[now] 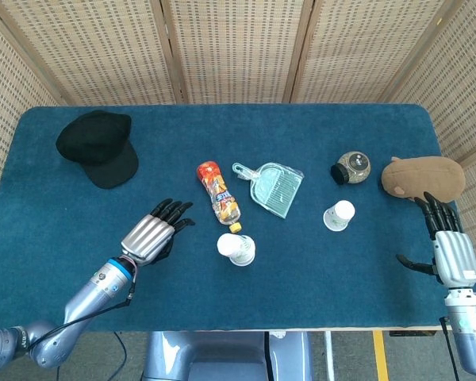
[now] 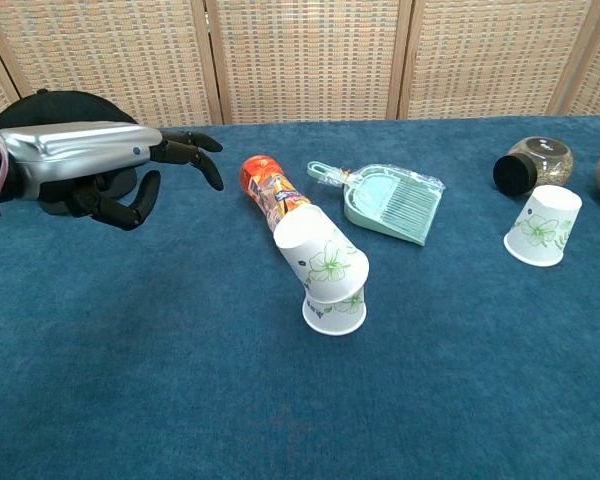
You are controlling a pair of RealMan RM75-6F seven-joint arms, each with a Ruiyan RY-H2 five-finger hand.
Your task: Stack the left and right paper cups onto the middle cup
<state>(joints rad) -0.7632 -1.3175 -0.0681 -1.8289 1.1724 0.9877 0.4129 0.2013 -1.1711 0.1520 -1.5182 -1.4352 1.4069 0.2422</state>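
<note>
The left robot hand hovered empty with fingers half curled, at nine o'clock from the tilted cup resting on the middle cup. The right robot hand was splayed and empty at the blue bench's edge, at four o'clock from the right cup. Wicker screens stood behind.

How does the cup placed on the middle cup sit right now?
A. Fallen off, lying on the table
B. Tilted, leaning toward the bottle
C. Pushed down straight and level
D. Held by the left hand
B: in the chest view the upper cup sits crooked on the middle cup, its open end slanting toward the bottle, while the left hand is apart from it.
</note>
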